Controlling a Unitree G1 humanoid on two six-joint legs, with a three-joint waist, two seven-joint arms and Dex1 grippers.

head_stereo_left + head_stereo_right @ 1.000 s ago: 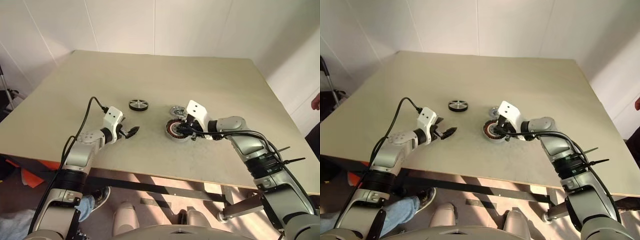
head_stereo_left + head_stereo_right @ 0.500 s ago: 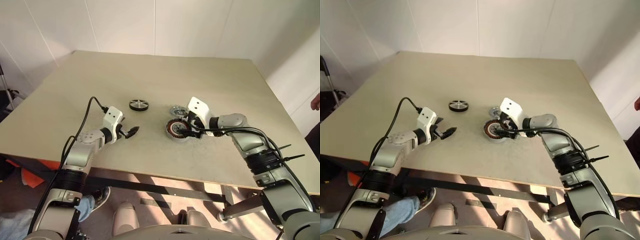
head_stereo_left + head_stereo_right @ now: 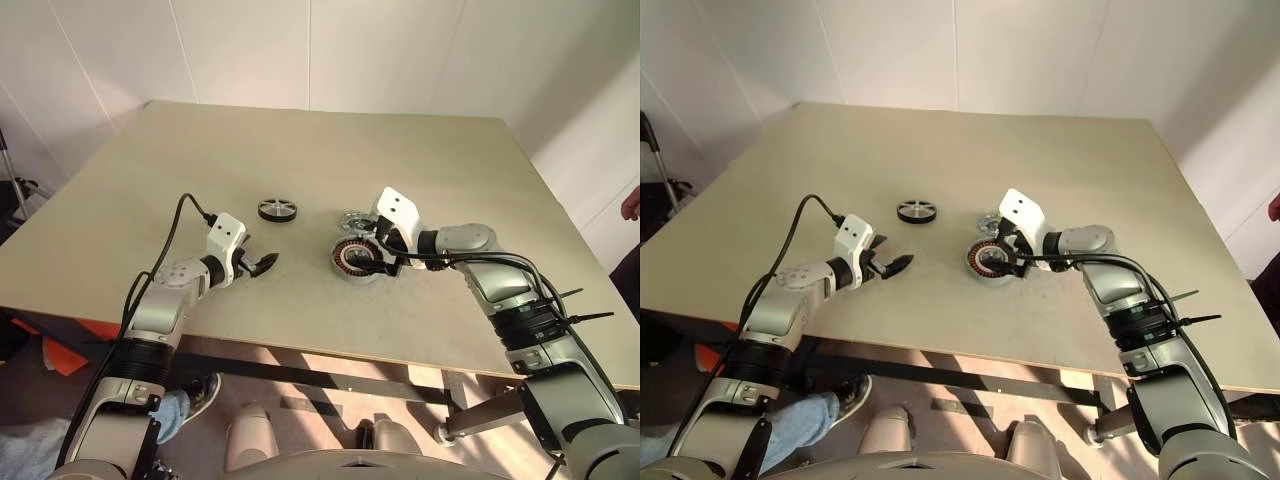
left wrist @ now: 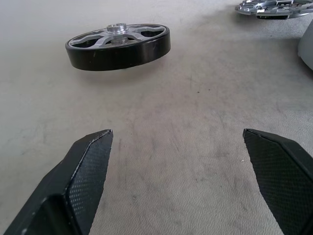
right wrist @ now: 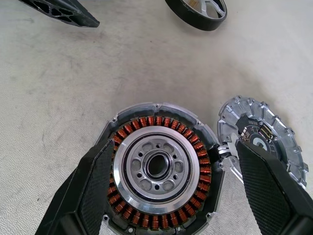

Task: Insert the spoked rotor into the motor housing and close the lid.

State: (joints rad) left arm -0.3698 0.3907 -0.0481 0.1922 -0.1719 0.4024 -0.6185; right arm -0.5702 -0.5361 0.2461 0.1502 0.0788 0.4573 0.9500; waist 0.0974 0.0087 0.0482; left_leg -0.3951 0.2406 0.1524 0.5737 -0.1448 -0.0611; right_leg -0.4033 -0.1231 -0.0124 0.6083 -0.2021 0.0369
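The right gripper (image 3: 388,262) has let go of the motor housing (image 3: 355,260), jaws now spread above it, while the spoked rotor (image 3: 278,209) lies flat on the desk (image 3: 420,170) nearer the left gripper (image 3: 262,264), whose spread jaws face it.

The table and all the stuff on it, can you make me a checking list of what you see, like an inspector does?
Surface: tan table, bare around the parts.
Job's things: motor housing flat, copper windings up, nothing in it; lid lying right beside it; spoked rotor lying flat, apart from both.
Clutter: nothing seen.
Grippers: left gripper open, holding nothing, pointing toward the rotor; right gripper open, one finger either side of the housing, not gripping it.
Cables: black cable looping to the left wrist; black cables along the right forearm.
Surroundings: white walls; a person's hand at the right edge.
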